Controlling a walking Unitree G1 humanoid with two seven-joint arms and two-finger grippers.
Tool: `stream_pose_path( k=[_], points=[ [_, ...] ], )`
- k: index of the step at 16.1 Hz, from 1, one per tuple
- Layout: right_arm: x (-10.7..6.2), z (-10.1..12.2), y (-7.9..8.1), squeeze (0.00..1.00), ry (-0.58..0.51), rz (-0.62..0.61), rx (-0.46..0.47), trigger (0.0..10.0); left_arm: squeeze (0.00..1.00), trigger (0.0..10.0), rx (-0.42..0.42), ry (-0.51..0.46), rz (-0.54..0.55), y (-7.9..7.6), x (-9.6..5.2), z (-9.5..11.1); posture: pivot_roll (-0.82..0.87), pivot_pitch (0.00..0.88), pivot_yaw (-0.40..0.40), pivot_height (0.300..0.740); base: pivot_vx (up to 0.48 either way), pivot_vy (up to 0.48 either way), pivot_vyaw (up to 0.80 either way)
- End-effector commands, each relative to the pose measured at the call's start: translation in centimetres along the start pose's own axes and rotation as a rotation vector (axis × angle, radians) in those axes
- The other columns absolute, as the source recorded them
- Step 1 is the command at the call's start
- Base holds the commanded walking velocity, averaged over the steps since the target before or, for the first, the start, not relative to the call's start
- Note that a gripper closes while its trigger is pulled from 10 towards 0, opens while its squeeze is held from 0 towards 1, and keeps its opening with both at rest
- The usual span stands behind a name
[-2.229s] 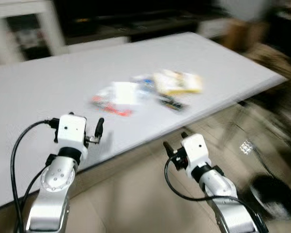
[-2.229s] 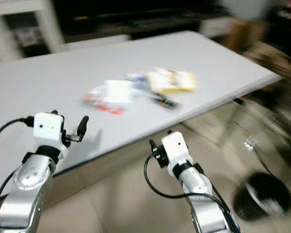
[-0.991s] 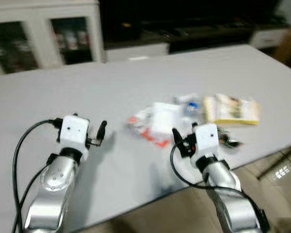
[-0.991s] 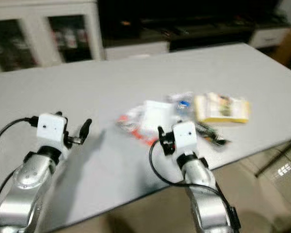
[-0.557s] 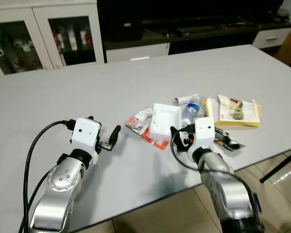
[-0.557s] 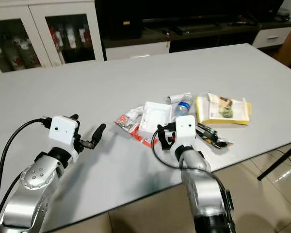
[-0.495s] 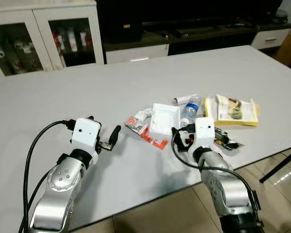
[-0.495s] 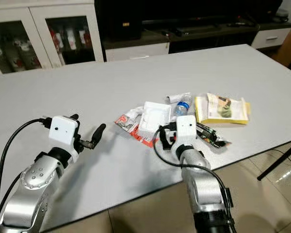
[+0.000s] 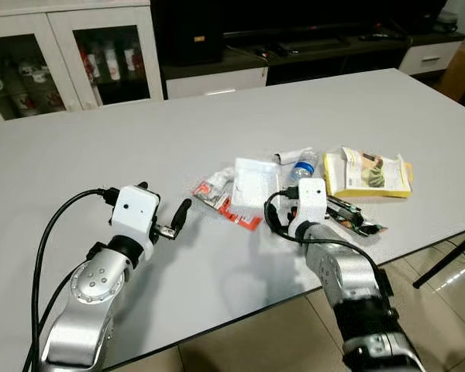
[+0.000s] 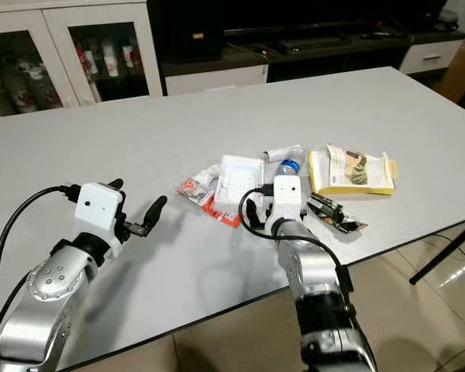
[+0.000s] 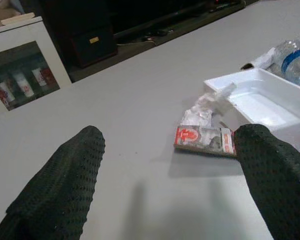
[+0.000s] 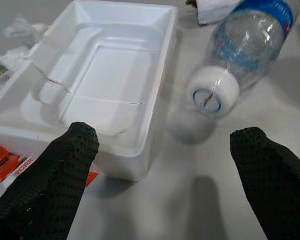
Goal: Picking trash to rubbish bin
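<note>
Right gripper (image 12: pixel 160 165), fingers apart, hovers near the tray (image 12: pixel 102 85) and bottle (image 12: pixel 245 50) mid-table (image 9: pixel 101 147). Left gripper (image 11: pixel 165 185), spread wide, faces a red wrapper (image 11: pixel 204 140). Head view adds a yellow packet (image 9: pixel 370 173) far right.

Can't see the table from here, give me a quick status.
Right gripper open over foam tray and bottle. Left gripper open, empty. Trash on table, nothing blocking.

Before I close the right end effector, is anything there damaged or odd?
The white foam tray has a crack across its floor, so it may snap when squeezed. The plastic bottle lies on its side beside it.
</note>
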State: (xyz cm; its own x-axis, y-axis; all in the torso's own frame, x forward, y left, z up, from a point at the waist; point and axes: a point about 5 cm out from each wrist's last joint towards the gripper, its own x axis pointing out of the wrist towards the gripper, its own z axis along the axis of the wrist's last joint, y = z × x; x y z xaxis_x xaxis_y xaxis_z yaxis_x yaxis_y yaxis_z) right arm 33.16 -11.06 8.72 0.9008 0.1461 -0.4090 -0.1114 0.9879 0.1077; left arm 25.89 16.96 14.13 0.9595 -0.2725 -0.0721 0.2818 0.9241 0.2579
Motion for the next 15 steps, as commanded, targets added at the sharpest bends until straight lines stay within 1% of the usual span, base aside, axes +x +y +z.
stream_pose_path(
  k=[1, 2, 3, 6, 8, 12, 13, 14, 15],
  points=[
    [0.3, -0.3, -0.4, 0.00, 0.017, -0.038, -0.007, 10.0, 0.00, 10.0, 0.023, -0.023, -0.019, -0.2, 0.1, 0.6, 0.07, 0.000, -0.031, 0.740, 0.000, 0.000, 0.00],
    [0.7, 0.1, -0.3, 0.00, 0.004, -0.047, 0.008, 10.0, 0.00, 10.0, 0.020, -0.025, -0.013, -0.2, 0.0, 0.6, 0.07, 0.000, -0.034, 0.740, 0.000, 0.000, 0.00],
    [1.2, 0.5, 0.3, 0.00, 0.001, -0.040, 0.033, 10.0, 0.00, 10.0, 0.024, -0.029, -0.005, -0.1, 0.0, 0.7, 0.07, 0.000, -0.037, 0.740, 0.000, 0.000, 0.00],
    [1.8, 0.9, 1.2, 0.00, 0.007, -0.003, 0.059, 10.0, 0.00, 10.0, 0.027, -0.029, -0.021, -0.4, -0.1, 0.7, 0.08, 0.000, -0.042, 0.740, 0.000, 0.000, 0.00],
    [2.2, 1.2, 1.0, 0.00, 0.005, -0.008, 0.094, 10.0, 0.00, 10.0, 0.030, -0.023, -0.013, -0.2, -0.2, 0.6, 0.08, 0.000, -0.045, 0.740, 0.000, 0.000, 0.00],
    [2.4, -1.0, 0.8, 0.00, 0.124, 0.033, 0.123, 10.0, 0.00, 10.0, 0.029, -0.022, -0.007, -0.2, -0.2, 0.5, 0.09, 0.000, -0.053, 0.740, 0.000, 0.000, 0.00],
    [2.3, -1.6, 0.5, 0.00, 0.152, 0.038, 0.138, 7.7, 0.00, 10.0, 0.028, -0.022, -0.005, -0.3, -0.1, 0.5, 0.09, 0.000, -0.055, 0.740, 0.000, 0.000, 0.00],
    [2.4, -1.8, 0.3, 0.00, 0.160, 0.035, 0.152, 0.0, 0.00, 10.0, 0.032, -0.022, -0.005, -0.3, -0.1, 0.5, 0.09, 0.000, -0.052, 0.740, 0.000, 0.000, 0.00],
    [2.4, -1.8, 0.3, 0.00, 0.160, 0.035, 0.152, 0.0, 0.00, 10.0, 0.032, -0.022, -0.005, -0.3, -0.1, 0.5, 0.09, 0.000, -0.052, 0.740, 0.000, 0.000, 0.00]
  ],
)
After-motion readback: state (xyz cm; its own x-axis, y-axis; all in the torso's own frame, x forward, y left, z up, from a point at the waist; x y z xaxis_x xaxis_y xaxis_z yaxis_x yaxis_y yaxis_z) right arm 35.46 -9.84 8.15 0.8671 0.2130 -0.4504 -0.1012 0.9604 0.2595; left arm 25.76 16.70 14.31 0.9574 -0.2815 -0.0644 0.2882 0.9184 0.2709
